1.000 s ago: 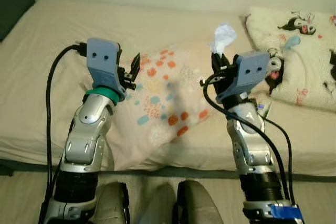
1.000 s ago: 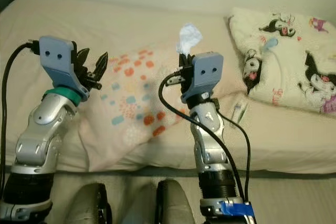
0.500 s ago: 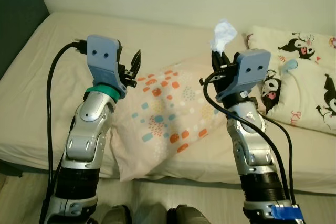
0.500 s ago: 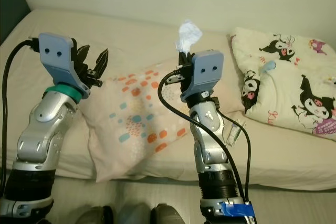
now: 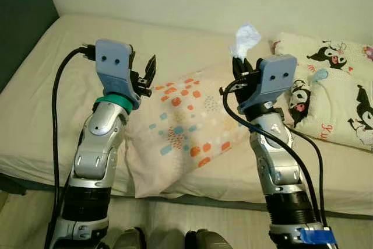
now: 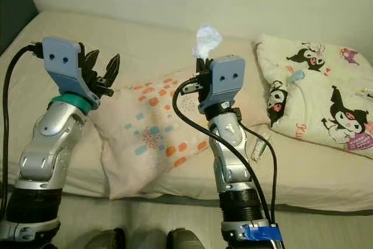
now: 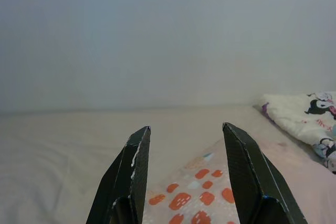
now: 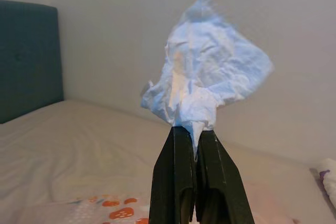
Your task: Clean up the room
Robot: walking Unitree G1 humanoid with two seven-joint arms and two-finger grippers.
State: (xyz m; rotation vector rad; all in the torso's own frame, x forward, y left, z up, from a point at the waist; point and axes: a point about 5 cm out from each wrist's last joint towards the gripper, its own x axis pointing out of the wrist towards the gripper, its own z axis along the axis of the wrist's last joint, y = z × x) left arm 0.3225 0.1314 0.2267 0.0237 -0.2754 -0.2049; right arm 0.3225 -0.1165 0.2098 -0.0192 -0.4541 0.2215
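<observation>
My right gripper [image 5: 240, 65] is raised over the bed and shut on a crumpled white tissue [image 5: 245, 39], which sticks up above the fingertips [image 8: 192, 129]. My left gripper [image 5: 147, 74] is held up at the same height, open and empty, over the near end of a pillow with orange and blue spots [image 5: 186, 126]. In the left wrist view its two black fingers [image 7: 134, 174] stand apart, with the spotted pillow [image 7: 202, 198] beyond them.
A beige bed [image 5: 52, 97] spans the view, with its front edge just before me. A cartoon-print blanket [image 6: 317, 94] lies at the right. A small clear wrapper [image 6: 259, 147] lies by my right arm. A dark headboard [image 5: 17, 21] stands at the left.
The camera has drawn back and up, so more of the bed and wall shows. Both arms keep their pose; the tissue stays in the right gripper.
</observation>
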